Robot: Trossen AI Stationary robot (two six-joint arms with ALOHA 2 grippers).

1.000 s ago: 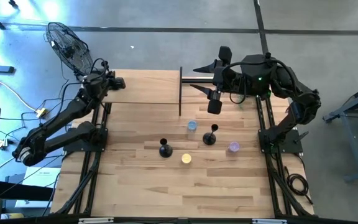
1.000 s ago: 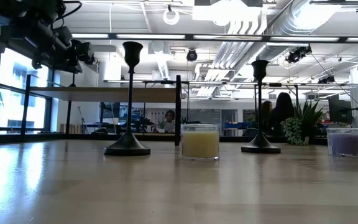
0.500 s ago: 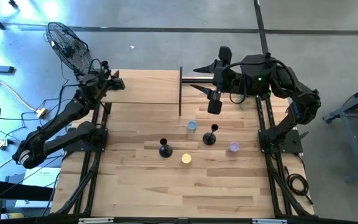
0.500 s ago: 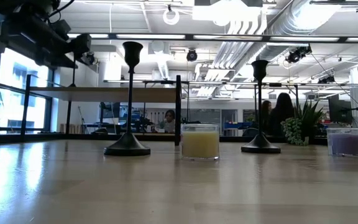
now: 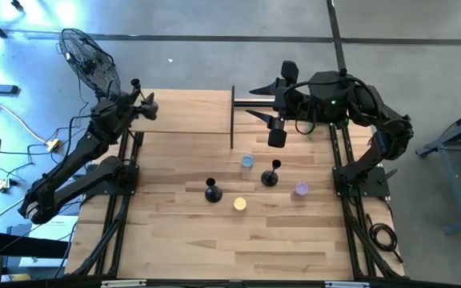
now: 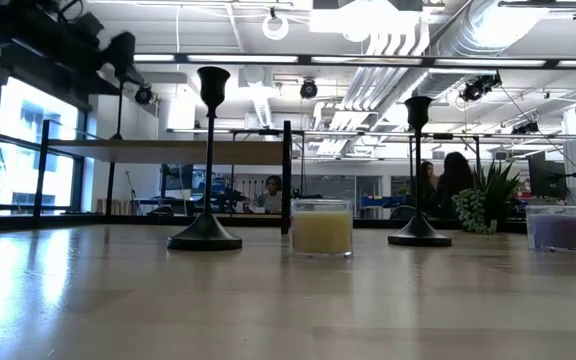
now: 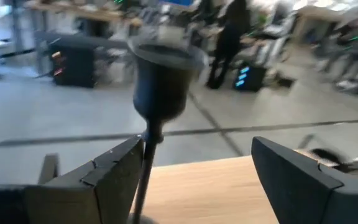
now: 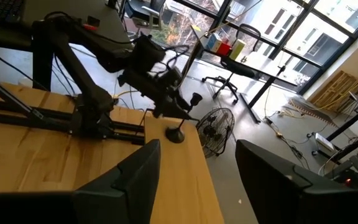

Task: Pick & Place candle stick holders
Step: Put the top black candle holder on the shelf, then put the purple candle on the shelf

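One candle stick holder [image 8: 180, 124] stands on its round base at the far left corner of the raised wooden shelf [image 5: 186, 112]. My left gripper [image 5: 146, 104] is open, level, one finger on each side of its stem, below the cup [image 7: 163, 81]. Two more holders [image 5: 212, 190] [image 5: 271, 174] stand upright on the table, and the low view shows them too [image 6: 206, 150] [image 6: 418, 170]. My right gripper [image 5: 253, 101] hangs open and empty above the table's far middle. My left gripper stands open on either side of the holder's thin stem [image 7: 143, 168], coming at it level from the table's near side. The stem runs close beside one finger [image 7: 104, 180]; I cannot tell whether they touch. The other finger [image 7: 303, 180] is well clear.
Three small glass candles stand on the table: blue [image 5: 246, 162], yellow [image 5: 239, 204] and purple [image 5: 301, 189]. A dark upright post [image 5: 232, 120] marks the shelf's right end. A wire fan [image 5: 86, 56] stands beyond the table's far left corner. The near half of the table [image 5: 230, 248] is bare wood.
My left gripper has opened and drawn back a little toward the table's left edge, rising slightly. The holder on the shelf stays upright where it was. My right arm has kept still.
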